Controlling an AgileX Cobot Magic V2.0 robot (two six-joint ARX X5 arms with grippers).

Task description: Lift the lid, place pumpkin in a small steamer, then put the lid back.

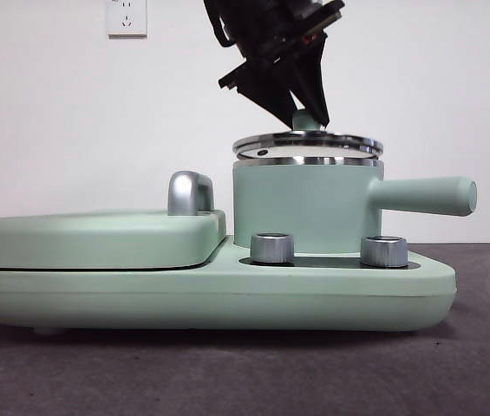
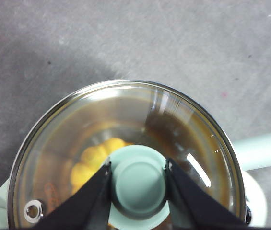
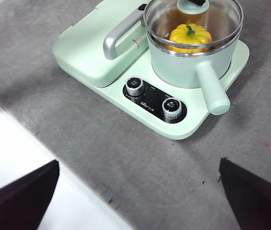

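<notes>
Last step in hand — lid going back on. Left gripper (image 1: pixel 312 117) is closed on the mint knob of the lid (image 1: pixel 307 144), one jaw each side of it, as the left wrist view shows. Lid sits level just above the small steamer (image 1: pixel 305 208); front view shows a thin gap between the two steel rims, so I judge it not quite seated.

Pumpkin (image 3: pixel 190 36) is already inside the pot, stem up, visible through the glass. Steamer stands on the base appliance (image 1: pixel 210 295), behind the two silver knobs (image 1: pixel 272 248), handle pointing away from the flat cover (image 1: pixel 97 238).

Right gripper (image 3: pixel 140 191) waits well off to the side, jaws wide apart, holding nothing.

Next move calls for a short straight drop, rim centred on rim, then opening the jaws and lifting clear — no sideways drag on the knob.
</notes>
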